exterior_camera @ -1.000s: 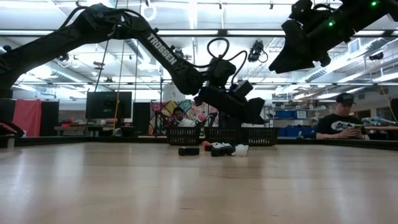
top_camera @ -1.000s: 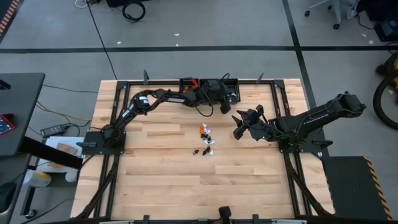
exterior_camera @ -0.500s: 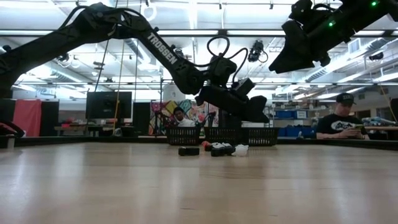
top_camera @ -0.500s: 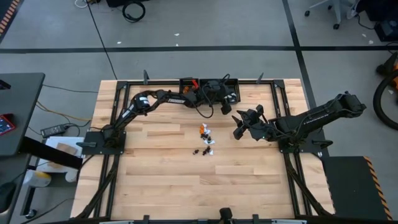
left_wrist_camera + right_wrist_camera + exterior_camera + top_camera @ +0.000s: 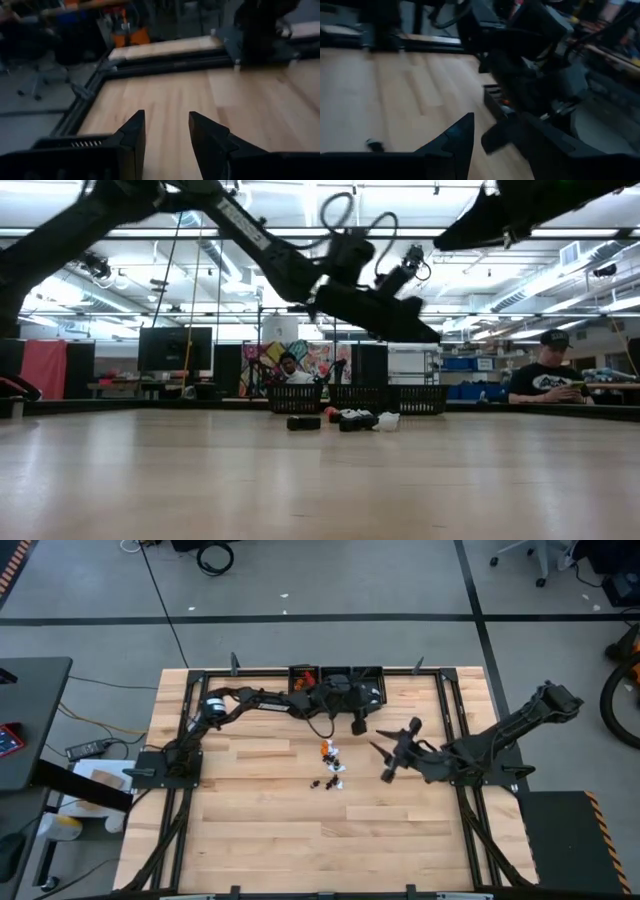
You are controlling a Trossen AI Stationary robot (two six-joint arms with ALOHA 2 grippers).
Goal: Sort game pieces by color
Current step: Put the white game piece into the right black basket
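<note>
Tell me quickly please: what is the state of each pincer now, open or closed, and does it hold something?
Left pincer: open, holding nothing, above the bare wooden table.
Right pincer: open, holding nothing.

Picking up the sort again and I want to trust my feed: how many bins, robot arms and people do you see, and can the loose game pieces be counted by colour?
Bins: 3
Robot arms: 2
People: 2
Game pieces: orange, white and black, too small to count
Total: 7, plus the pieces

orange, black, white game pieces [image 5: 331,762]; pale wood table [image 5: 270,810].
</note>
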